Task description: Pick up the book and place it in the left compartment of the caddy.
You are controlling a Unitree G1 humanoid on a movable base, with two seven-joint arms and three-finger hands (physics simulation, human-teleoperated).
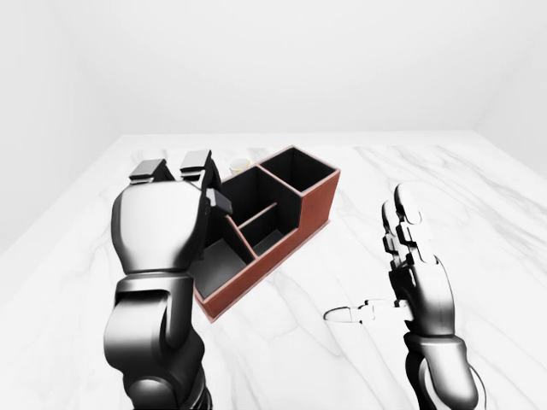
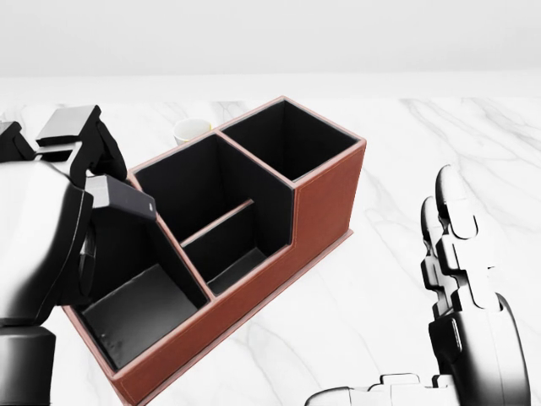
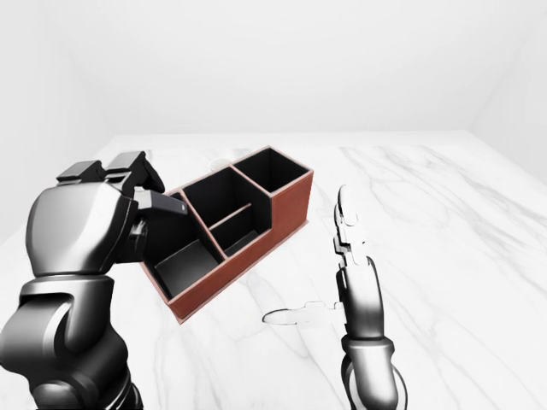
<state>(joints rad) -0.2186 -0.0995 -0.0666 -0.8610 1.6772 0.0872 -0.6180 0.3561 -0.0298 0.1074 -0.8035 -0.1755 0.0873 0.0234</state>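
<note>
I see my left hand (image 2: 38, 237) raised over the left end of the caddy (image 2: 325, 211). Its fingers (image 2: 72, 127) are curled round the book (image 2: 118, 196), a dark grey slab of which only one end shows past the knuckles. That end juts toward the right of the head view, above the opening of the left compartment (image 2: 139, 309). The book is clear of the counter (image 2: 406, 152); I cannot tell from these views whether any part of it is already below the caddy's rim.

The caddy is reddish-brown outside and black inside, lying diagonally on the white marbled counter. Its left compartment shows a grey floor. The middle section (image 2: 224, 228) is split by a low divider, and the right compartment (image 2: 287, 139) is taller and sits toward the top of the head view.

A small pale cup (image 2: 192, 129) stands just beyond the caddy's far wall, partly hidden by it.

My right hand (image 2: 461, 279) stands upright well to the right of the caddy, fingers (image 2: 456, 199) straight and pressed together, thumb out to the side, holding nothing.
</note>
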